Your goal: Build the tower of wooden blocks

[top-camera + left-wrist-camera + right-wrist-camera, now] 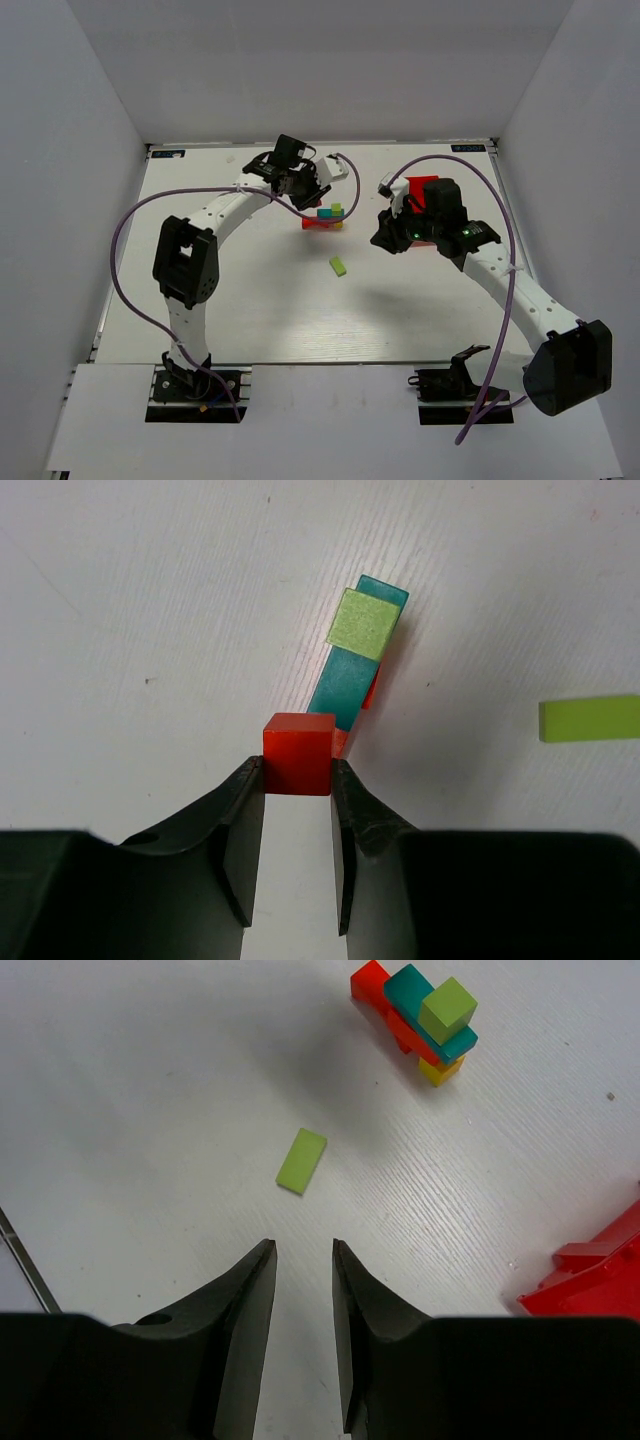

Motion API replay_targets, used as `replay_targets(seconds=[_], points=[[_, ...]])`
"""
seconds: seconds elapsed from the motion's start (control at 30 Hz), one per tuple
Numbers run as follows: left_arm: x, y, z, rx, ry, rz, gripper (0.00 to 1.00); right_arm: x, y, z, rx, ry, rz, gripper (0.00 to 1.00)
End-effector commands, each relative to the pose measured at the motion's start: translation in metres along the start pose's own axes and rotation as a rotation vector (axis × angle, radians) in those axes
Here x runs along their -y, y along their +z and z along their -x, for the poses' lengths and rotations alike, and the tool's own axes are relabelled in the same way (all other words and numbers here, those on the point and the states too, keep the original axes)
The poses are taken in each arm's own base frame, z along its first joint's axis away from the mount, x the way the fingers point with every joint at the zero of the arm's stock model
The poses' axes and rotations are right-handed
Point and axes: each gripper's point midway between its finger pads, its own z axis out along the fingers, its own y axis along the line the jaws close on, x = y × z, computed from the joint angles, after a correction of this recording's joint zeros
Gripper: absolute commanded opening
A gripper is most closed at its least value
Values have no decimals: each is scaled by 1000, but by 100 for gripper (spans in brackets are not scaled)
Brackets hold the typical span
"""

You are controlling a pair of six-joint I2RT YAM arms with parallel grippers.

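Note:
The wood block tower [328,216] stands mid-table: a teal bar [347,680] over red and orange pieces, with a lime cube [365,623] on top and a yellow block [440,1069] at its foot. My left gripper [298,764] is shut on a red cube [298,752], held at the near end of the stack; in the top view the left gripper [310,207] hangs just left of the tower. My right gripper [303,1250] is open and empty above the table; in the top view the right gripper [382,240] is right of the tower. A loose lime bar [302,1161] lies flat ahead of it.
A red plastic bin [425,190] sits behind my right gripper and shows at the right edge of the right wrist view [590,1270]. The loose lime bar [338,266] lies in front of the tower. White walls close in the table on three sides.

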Motion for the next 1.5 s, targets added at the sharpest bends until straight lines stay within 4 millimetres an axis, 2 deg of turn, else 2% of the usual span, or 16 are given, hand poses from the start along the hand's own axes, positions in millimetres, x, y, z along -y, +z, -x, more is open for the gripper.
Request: replay_targets(seconds=[0.0,0.13,0.23,0.33,0.37,0.47,0.7,0.73,0.87,1.1,1.47], points=[[-4,-12,24,102,71,-44,0,-1,1,1,10,-15,15,35],[-3,0,14,94,94,-85,0,0,3,-2,1,-12,14,35],[-4,-1,14,109,103,-97,0,2,4,-2,-2,-13,9,35],[3,-1,21,154,145,-140,0,3,5,-3,-6,-11,10,35],[6,3,18,150,170,-159,0,4,6,-4,-10,-12,6,35],[2,-1,19,156,190,-157,0,5,6,-6,-14,-8,3,35],[4,5,20,163,217,-199,0,5,6,-6,-14,-7,4,37],[1,8,14,156,218,-198,0,4,6,-6,-14,-9,6,37],[1,8,13,153,235,-202,0,4,6,-6,-14,-9,6,37],[11,13,-1,118,263,-260,1,2,6,-7,-18,-5,18,37],[8,12,2,120,300,-261,1,1,5,-7,-12,-6,27,37]])
